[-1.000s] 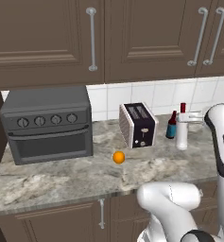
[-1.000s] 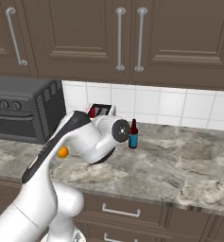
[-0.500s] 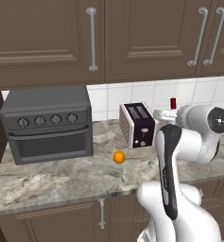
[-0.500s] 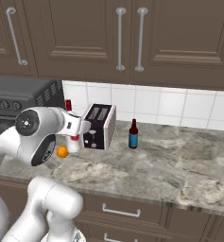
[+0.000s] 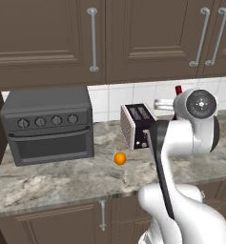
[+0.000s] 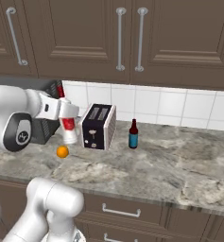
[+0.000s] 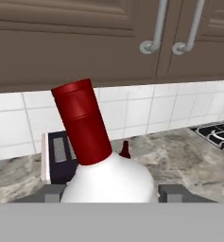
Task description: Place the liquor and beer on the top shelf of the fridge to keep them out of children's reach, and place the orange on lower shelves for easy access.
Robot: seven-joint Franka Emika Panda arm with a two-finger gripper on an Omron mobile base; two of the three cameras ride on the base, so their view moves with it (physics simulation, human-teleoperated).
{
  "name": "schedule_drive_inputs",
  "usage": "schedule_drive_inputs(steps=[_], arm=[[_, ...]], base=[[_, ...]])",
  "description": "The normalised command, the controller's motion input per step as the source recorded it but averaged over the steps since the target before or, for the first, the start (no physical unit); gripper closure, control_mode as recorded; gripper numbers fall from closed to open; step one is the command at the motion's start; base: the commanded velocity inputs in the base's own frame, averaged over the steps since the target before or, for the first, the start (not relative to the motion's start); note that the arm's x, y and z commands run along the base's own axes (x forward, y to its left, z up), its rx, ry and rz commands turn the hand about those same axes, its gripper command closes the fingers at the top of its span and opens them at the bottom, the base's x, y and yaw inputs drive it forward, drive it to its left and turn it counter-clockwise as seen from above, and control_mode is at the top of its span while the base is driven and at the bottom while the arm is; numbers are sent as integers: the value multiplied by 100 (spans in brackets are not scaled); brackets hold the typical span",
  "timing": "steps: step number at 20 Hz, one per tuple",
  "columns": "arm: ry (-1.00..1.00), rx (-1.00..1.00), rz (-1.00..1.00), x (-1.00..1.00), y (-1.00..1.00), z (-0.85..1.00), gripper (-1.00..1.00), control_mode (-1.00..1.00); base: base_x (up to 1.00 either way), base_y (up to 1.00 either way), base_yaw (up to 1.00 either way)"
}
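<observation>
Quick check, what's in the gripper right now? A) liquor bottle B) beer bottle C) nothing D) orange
A. The gripper is clamped on the white, red-capped liquor, carried in front of the toaster; the hand view shows its red cap rising between the fingers. The beer and the orange sit on the counter.

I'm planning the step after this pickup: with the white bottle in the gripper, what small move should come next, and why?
Probably keep carrying the liquor away from the counter, held upright. The gripper is shut on it, and it hangs in front of the toaster, to the right of the orange. The beer stands on the counter, so the bottle should go to the fridge first.
</observation>
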Motion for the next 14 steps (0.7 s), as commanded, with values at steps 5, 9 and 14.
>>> schedule_drive_inputs(steps=[5, 9, 14], arm=[[0, -1, -2, -26, -1, 3, 100, -100], [0, 0, 12, -20, 0, 0, 100, -100], [0, 0, 31, -10, 3, 0, 100, -100]], base=[[0, 0, 0], [0, 0, 0], [0, 0, 0]])
